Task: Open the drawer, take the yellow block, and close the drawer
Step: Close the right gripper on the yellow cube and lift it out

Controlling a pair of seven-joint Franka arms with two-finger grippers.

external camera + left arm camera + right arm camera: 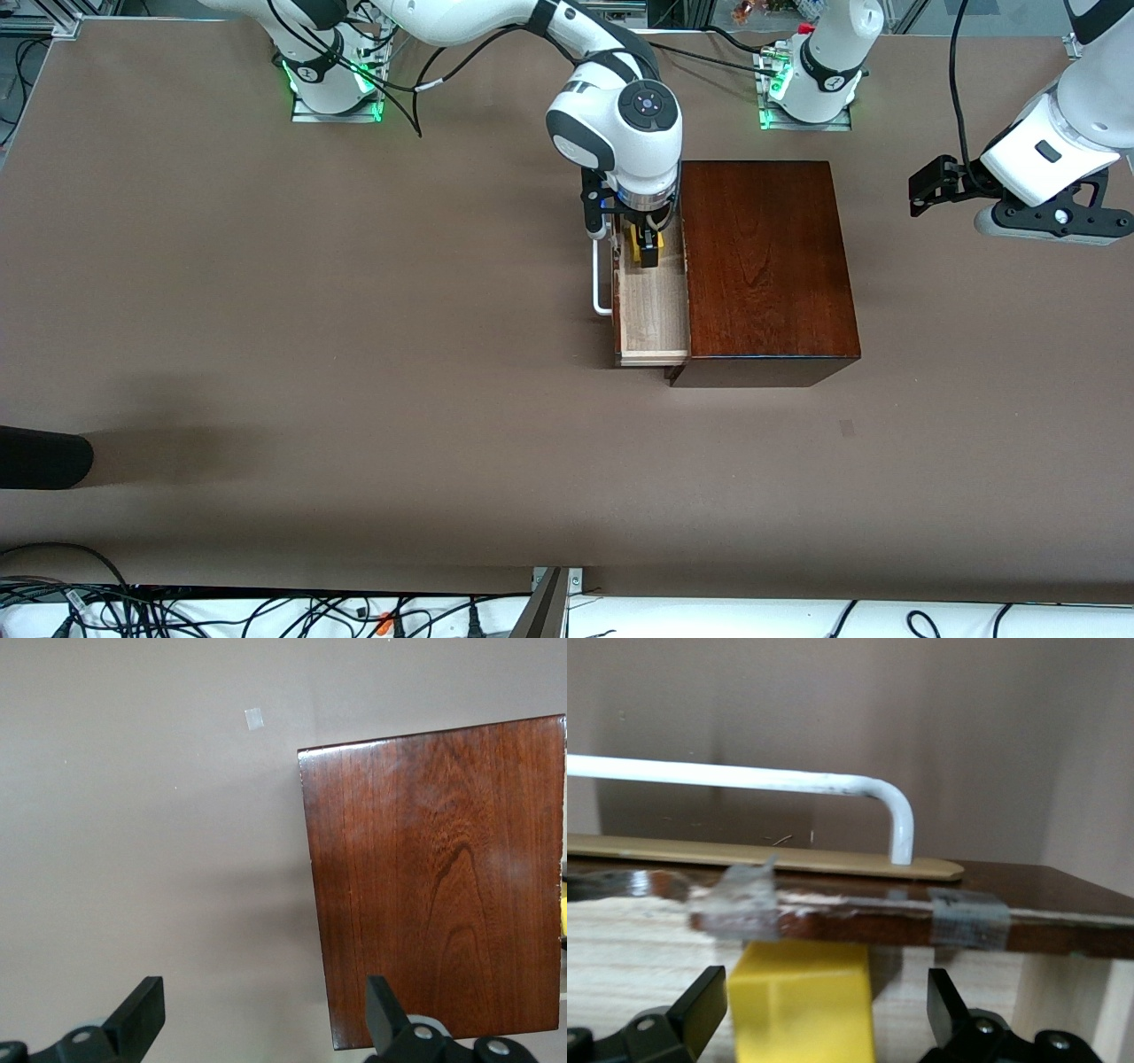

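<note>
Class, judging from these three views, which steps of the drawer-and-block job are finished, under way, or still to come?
Done: the drawer is pulled out. Under way: the right gripper, open, straddles the yellow block inside it, not yet gripping. Left: grasp, lift, push the drawer shut. The left gripper waits, open, over the box's edge.

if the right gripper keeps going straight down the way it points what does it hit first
Most likely the yellow block, which sits between the open fingers of the right gripper inside the drawer; after it, the drawer's pale wood floor.
</note>
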